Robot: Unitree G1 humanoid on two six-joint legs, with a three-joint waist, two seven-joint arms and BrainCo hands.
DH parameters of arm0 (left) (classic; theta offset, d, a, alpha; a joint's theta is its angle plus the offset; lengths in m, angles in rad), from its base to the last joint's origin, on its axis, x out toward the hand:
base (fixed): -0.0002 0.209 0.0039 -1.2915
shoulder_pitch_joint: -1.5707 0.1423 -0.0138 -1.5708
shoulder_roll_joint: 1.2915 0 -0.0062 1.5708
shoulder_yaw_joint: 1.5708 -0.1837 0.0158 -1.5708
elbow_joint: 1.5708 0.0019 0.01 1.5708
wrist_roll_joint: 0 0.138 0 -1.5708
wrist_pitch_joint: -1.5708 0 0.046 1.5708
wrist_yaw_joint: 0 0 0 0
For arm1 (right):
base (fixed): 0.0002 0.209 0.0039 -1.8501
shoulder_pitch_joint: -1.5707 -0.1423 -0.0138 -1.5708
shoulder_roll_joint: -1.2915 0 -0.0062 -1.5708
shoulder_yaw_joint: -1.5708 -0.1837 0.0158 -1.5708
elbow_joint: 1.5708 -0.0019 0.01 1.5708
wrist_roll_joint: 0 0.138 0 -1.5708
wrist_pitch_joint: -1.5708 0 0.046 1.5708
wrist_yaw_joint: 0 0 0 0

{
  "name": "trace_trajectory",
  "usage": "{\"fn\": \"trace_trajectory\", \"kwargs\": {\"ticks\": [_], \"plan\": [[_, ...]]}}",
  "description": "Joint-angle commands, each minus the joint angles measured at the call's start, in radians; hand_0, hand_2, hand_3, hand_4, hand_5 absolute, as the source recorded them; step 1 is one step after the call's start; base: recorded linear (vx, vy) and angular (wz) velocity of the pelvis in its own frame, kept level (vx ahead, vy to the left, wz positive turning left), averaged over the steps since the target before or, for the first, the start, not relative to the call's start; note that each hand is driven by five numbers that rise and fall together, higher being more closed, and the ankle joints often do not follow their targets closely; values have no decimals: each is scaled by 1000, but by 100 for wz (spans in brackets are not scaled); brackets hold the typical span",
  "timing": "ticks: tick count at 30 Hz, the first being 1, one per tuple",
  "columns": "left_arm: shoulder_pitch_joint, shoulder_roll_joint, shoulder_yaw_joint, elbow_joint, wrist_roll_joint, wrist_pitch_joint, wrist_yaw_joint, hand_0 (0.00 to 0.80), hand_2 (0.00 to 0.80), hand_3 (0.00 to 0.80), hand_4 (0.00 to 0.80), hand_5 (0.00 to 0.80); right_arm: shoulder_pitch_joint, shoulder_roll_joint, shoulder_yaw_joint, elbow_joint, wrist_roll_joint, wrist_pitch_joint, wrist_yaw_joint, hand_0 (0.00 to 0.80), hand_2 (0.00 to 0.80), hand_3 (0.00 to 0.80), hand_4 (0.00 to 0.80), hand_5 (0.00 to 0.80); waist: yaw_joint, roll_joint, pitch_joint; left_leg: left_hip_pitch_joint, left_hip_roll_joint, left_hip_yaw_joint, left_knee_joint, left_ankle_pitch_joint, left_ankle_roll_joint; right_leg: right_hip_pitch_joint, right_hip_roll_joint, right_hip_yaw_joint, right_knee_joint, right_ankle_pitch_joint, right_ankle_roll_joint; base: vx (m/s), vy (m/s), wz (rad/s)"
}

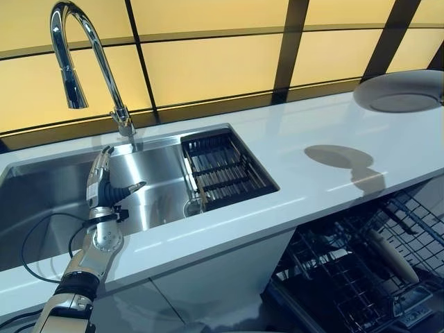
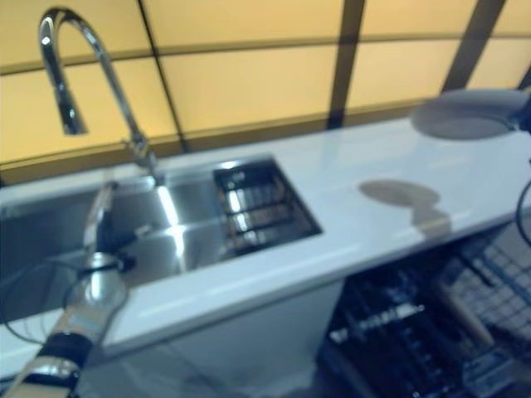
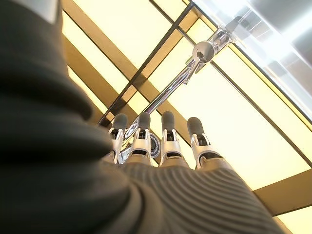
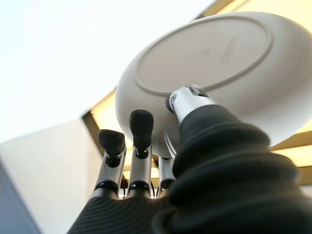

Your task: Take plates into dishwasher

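Note:
A white plate (image 1: 401, 90) hangs in the air above the far right end of the white counter (image 1: 312, 187) and casts a shadow on it. In the right wrist view my right hand (image 4: 140, 146) holds this plate (image 4: 209, 53): the thumb presses its underside and the fingers reach past its rim. The hand itself barely shows at the right edge of the eye views. The open dishwasher's lower rack (image 1: 361, 270) lies below the counter at the lower right. My left hand (image 1: 103, 184) is open and empty, fingers straight, raised over the steel sink (image 1: 41, 194).
A tall chrome faucet (image 1: 83, 48) arches over the sink. A dark slatted drain basket (image 1: 225, 170) sits in the sink's right part. A beige handle-like object (image 1: 392, 255) lies in the dishwasher rack. Yellow panels back the counter.

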Motion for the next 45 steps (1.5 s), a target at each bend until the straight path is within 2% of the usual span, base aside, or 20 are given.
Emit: {"fn": "trace_trajectory", "kwargs": {"ticks": [1, 5, 7, 11, 12, 13, 16, 19, 22, 31, 36, 41, 45], "plan": [[202, -59, -77, 140, 49, -70, 64, 0, 0, 0, 0, 0, -63, -52, -105, 17, 25, -15, 22, 800, 800, 800, 800, 800, -58, -147, 49, 7, 21, -26, 3, 0, 40, 70, -41, -8, 4, -36, 46, -23, 7, -5], [228, -11, -27, -53, -13, -171, 2, 0, 0, 0, 0, 0, 140, -84, -284, -22, 34, -28, 40, 800, 800, 800, 800, 800, -72, -138, 68, 10, 22, -20, 3, -3, 39, 65, -44, -2, 4, -31, 43, -35, 7, -8], [231, 17, -10, -121, -44, -186, -35, 0, 0, 0, 0, 0, 206, -90, -339, -38, 43, -29, 38, 800, 800, 800, 800, 800, -73, -137, 71, 9, 21, -24, 3, -2, 37, 64, -44, -2, 4, -30, 43, -25, 2, -7], [220, 124, 59, -340, -172, -249, -195, 0, 0, 0, 0, 0, 352, -108, -473, -69, 62, -20, 38, 800, 800, 800, 800, 800, -71, -129, 71, 7, 20, -36, 3, 0, 34, 64, -48, -8, 4, -29, 44, -5, 3, -4], [218, 133, 65, -360, -182, -244, -208, 0, 0, 0, 0, 0, 363, -108, -484, -69, 61, -22, 37, 800, 800, 800, 800, 800, -71, -128, 71, 6, 20, -37, 3, 0, 33, 64, -48, -8, 4, -28, 44, 0, 0, 0], [202, 181, 81, -441, -227, -241, -252, 0, 0, 0, 0, 0, 392, -107, -511, -72, 53, -24, 36, 800, 800, 800, 800, 800, -69, -123, 71, 6, 21, -41, 3, 1, 33, 63, -50, -11, 4, -27, 46, 0, 0, 0], [174, 247, 111, -551, -362, -203, -355, 0, 0, 0, 0, 0, 427, -111, -539, -87, 53, -14, 27, 800, 800, 800, 800, 800, -65, -114, 71, 6, 20, -46, 3, 0, 35, 63, -53, -17, 4, -26, 50, 0, 0, 0], [161, 273, 123, -592, -414, -189, -410, 0, 0, 0, 0, 0, 435, -113, -550, -100, 43, 3, 43, 800, 800, 800, 800, 800, -65, -108, 69, 7, 19, -49, 3, -2, 37, 63, -54, -19, 4, -27, 52, 0, 0, 0], [170, 307, 150, -660, -515, -134, -492, 0, 0, 0, 0, 0, 471, -118, -579, -99, 31, 5, 58, 800, 800, 800, 800, 800, -68, -97, 69, 7, 17, -54, 3, -3, 40, 62, -54, -18, 4, -28, 53, 1, -2, -2], [235, 313, 200, -794, -657, -62, -678, 0, 0, 0, 0, 0, 658, -85, -727, -121, 20, 45, 125, 800, 800, 800, 800, 800, -61, -88, 77, 2, 16, -64, 3, -2, 43, 61, -53, -30, 4, -28, 52, -2, -10, 4], [243, 339, 212, -807, -682, -53, -670, 0, 0, 0, 0, 0, 746, -45, -782, -145, 14, 73, 123, 800, 800, 800, 800, 800, -59, -85, 84, 0, 15, -68, 3, 1, 46, 61, -52, -33, 4, -26, 51, 0, -6, 1], [230, 343, 204, -798, -689, -51, -668, 0, 0, 0, 0, 0, 784, -43, -825, -133, 35, 104, 112, 800, 800, 800, 800, 800, -65, -88, 84, 0, 18, -61, 3, 2, 46, 57, -49, -29, 4, -24, 52, 0, 0, 0], [220, 350, 190, -792, -675, -37, -667, 0, 0, 0, 0, 0, 810, -56, -855, -95, 35, 158, 186, 800, 800, 800, 800, 800, -78, -90, 85, 1, 19, -48, 3, 1, 45, 52, -47, -20, 4, -21, 53, 0, 0, 0]]}}
